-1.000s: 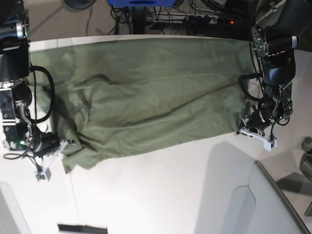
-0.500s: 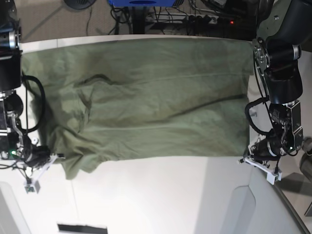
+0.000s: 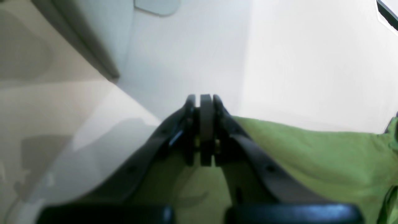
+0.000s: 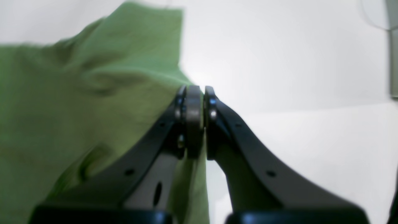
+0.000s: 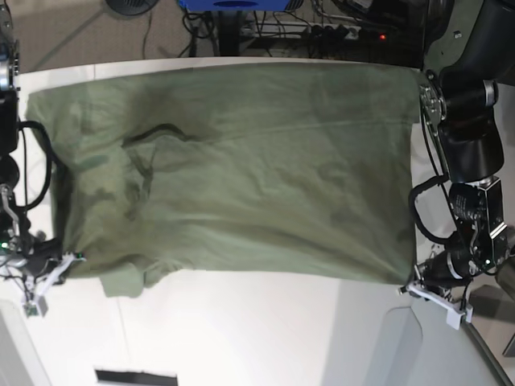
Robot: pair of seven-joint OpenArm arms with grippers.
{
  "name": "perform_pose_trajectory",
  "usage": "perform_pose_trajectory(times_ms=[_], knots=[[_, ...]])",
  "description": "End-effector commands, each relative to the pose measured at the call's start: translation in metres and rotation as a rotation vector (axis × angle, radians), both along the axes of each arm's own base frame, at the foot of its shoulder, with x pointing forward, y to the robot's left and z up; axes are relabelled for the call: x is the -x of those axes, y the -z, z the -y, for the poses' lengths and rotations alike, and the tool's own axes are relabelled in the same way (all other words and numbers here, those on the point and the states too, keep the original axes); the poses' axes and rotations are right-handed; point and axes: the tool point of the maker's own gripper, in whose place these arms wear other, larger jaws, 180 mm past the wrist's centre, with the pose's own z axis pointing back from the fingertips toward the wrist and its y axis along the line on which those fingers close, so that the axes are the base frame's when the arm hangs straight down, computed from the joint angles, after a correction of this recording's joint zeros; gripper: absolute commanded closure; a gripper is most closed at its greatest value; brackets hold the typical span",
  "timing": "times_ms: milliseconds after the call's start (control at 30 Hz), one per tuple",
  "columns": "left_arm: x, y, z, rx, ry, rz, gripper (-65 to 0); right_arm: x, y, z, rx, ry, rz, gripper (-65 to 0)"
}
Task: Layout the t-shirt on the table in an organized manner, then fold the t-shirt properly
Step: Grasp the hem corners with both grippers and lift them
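Left wrist view: I am seeing the left gripper pressed together on the near hem of the t-shirt, with the white table lying beyond.

Right wrist view: I am seeing the right gripper pinching green cloth, jaws together, the t-shirt hanging to its left.

Base view: I am observing the t-shirt lying spread across the far half of the table, the left gripper gripping its near right corner and the right gripper its near left corner.

Beyond the far edge – tangled cables, a blue object, a power strip
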Motion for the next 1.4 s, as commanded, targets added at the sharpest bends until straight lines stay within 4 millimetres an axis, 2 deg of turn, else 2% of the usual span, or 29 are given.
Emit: perform_pose_trajectory(times_ms=[0, 100, 300, 400, 533, 667, 767, 867, 1100, 1267, 1367], knots=[[-0.016, -0.031, -0.009, -0.019, -0.005, 0.083, 0.0, -0.017, -0.028, 0.007, 0.006, 0.002, 0.091, 0.0], [-0.016, -0.032, -0.009, -0.02, -0.005, 0.084, 0.0, -0.018, -0.029, 0.017, 0.015, 0.013, 0.111, 0.0], [-0.013, -0.028, -0.009, -0.02, -0.003, 0.075, 0.0, -0.007, 0.001, 0.032, 0.001, 0.064, 0.03, 0.0], [-0.009, -0.021, -0.008, -0.019, -0.002, 0.063, 0.0, -0.002, 0.009, 0.036, -0.001, 0.075, 0.01, 0.0], [-0.003, -0.016, -0.006, -0.021, 0.004, 0.058, 0.0, -0.002, 0.01, 0.035, 0.0, 0.074, 0.008, 0.0], [0.013, -0.007, -0.004, -0.042, 0.02, 0.037, 0.0, 0.0, 0.011, 0.035, 0.001, 0.073, 0.003, 0.0], [0.024, -0.005, -0.002, -0.059, 0.034, 0.022, 0.0, 0.002, 0.019, 0.023, 0.024, 0.026, -0.023, 0.0], [0.026, -0.014, -0.003, -0.076, 0.037, 0.045, 0.0, 0.003, 0.026, 0.009, 0.05, -0.03, -0.044, 0.0], [0.03, -0.038, 0.001, -0.124, 0.071, 0.067, 0.0, -0.011, 0.017, -0.015, 0.067, -0.121, 0.043, 0.0], [0.039, -0.061, -0.018, -0.132, 0.016, 0.099, 0.0, -0.014, 0.013, -0.015, 0.066, -0.119, 0.06, 0.0], [0.046, -0.064, -0.021, -0.144, 0.012, 0.096, 0.0, -0.016, 0.011, -0.016, 0.063, -0.119, 0.073, 0.0]])
